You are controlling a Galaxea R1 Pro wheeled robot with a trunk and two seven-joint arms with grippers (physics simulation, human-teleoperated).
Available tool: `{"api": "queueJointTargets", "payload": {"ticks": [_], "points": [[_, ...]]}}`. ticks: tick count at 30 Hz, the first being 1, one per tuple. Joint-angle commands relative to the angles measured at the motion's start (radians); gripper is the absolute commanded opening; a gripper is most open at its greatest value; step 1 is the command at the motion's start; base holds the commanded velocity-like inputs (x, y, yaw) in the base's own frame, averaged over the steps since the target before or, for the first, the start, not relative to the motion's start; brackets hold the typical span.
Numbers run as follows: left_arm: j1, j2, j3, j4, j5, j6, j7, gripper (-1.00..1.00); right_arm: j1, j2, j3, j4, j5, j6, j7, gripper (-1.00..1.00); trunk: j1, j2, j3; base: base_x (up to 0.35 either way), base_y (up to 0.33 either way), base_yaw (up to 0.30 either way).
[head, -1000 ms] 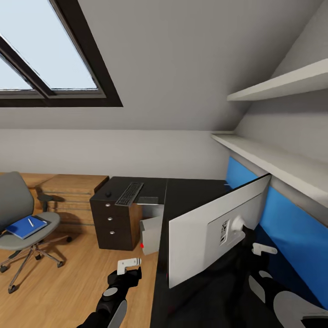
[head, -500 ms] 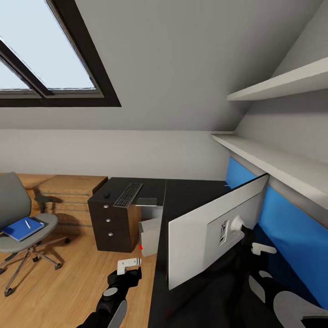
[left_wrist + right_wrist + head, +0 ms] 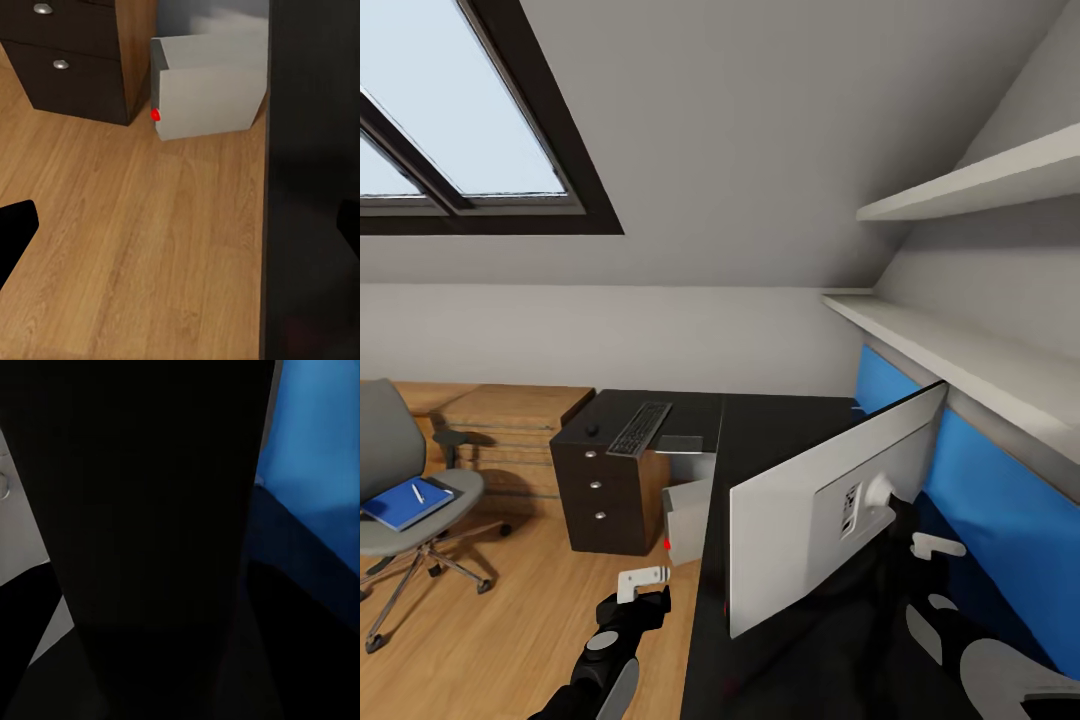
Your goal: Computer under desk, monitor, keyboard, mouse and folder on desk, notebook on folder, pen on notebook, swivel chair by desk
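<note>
Our monitor (image 3: 830, 510) stands on the black desk (image 3: 780, 425), its grey back facing us, with our right gripper (image 3: 920, 535) behind it at the stand; we cannot tell its grip. Our left gripper (image 3: 643, 583) hangs open and empty over the wood floor (image 3: 112, 225). The keyboard (image 3: 640, 427) lies farther along, the computer (image 3: 210, 86) below, the swivel chair (image 3: 400, 480) well apart.
</note>
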Motion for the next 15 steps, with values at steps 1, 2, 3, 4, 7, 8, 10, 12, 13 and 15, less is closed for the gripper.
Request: {"api": "queueJointTargets", "payload": {"ticks": [1, 2, 3, 4, 7, 8, 10, 12, 13, 15], "points": [[0.000, 0.000, -0.002, -0.001, 0.009, 0.002, 0.008, 1.00, 0.000, -0.001, 0.036, 0.003, -0.026, -0.007, -0.031, -1.00, 0.000, 0.000, -0.001, 0.001, -0.001, 0.000], [0.000, 0.000, -0.002, -0.001, 0.009, 0.002, 0.008, 1.00, 0.000, -0.001, 0.036, 0.003, -0.026, -0.007, -0.031, -1.00, 0.000, 0.000, -0.001, 0.000, 0.000, 0.000], [0.000, 0.000, -0.002, -0.001, 0.009, 0.002, 0.008, 1.00, 0.000, -0.001, 0.036, 0.003, -0.026, -0.007, -0.031, 1.00, 0.000, 0.000, -0.001, 0.000, 0.000, 0.000], [0.000, 0.000, -0.002, -0.001, 0.009, 0.002, 0.008, 1.00, 0.000, -0.001, 0.036, 0.003, -0.026, -0.007, -0.031, 1.00, 0.000, 0.000, -0.001, 0.000, 0.000, 0.000], [0.000, 0.000, -0.002, -0.001, 0.009, 0.002, 0.008, 1.00, 0.000, -0.001, 0.036, 0.003, -0.026, -0.007, -0.031, 1.00, 0.000, 0.000, -0.001, 0.000, 0.000, 0.000], [0.000, 0.000, -0.002, -0.001, 0.009, 0.002, 0.008, 1.00, 0.000, -0.001, 0.036, 0.003, -0.026, -0.007, -0.031, 1.00, 0.000, 0.000, -0.001, 0.000, 0.000, 0.000], [0.000, 0.000, -0.002, -0.001, 0.009, 0.002, 0.008, 1.00, 0.000, -0.001, 0.036, 0.003, -0.026, -0.007, -0.031, 1.00, 0.000, 0.000, -0.001, 0.000, 0.000, 0.000], [0.000, 0.000, -0.002, -0.001, 0.009, 0.002, 0.008, 1.00, 0.000, -0.001, 0.036, 0.003, -0.026, -0.007, -0.031, 1.00, 0.000, 0.000, -0.001, 0.000, 0.000, 0.000], [0.000, 0.000, -0.002, -0.001, 0.009, 0.002, 0.008, 1.00, 0.000, -0.001, 0.036, 0.003, -0.026, -0.007, -0.031, 1.00, 0.000, 0.000, -0.001, 0.000, 0.000, 0.000], [0.000, 0.000, -0.002, -0.001, 0.009, 0.002, 0.008, 1.00, 0.000, -0.001, 0.036, 0.003, -0.026, -0.007, -0.031, 1.00, 0.000, 0.000, -0.001, 0.000, 0.000, 0.000]]}}
